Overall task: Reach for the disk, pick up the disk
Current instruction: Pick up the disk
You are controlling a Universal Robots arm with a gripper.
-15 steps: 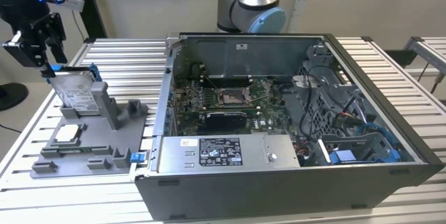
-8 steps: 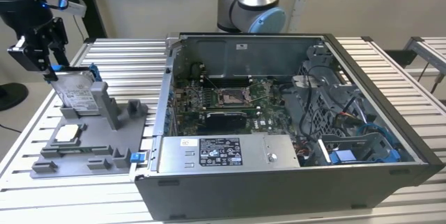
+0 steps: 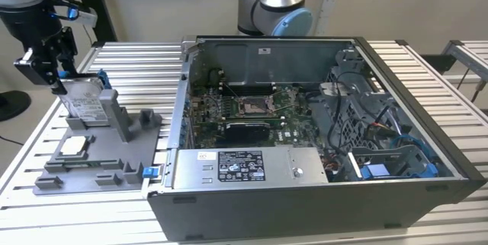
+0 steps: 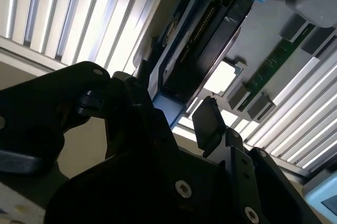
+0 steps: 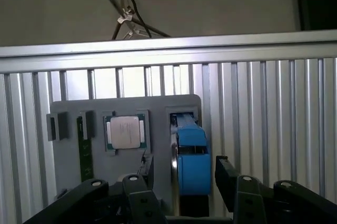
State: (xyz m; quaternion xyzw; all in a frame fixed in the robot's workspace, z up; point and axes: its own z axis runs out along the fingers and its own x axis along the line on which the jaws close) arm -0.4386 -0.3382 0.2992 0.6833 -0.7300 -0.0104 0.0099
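one upright disk (image 5: 192, 148) sits between tool (image 5: 184, 163) fingers (image 5: 223, 174).

The gripper (image 3: 54, 79) hangs at ten o'clock in the exterior view, pointing down toward six. The arm's grey-and-blue joint (image 3: 275, 8) sits at twelve. In both wrist views the black jaws stand apart.

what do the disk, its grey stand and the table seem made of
Disk: likely bare metal, dull silver shell with a white paper label; its blue side rail looks plastic. Stand: probably matte grey plastic, uniform moulded look. Table: apparently aluminium, ribbed slats with a bright sheen.
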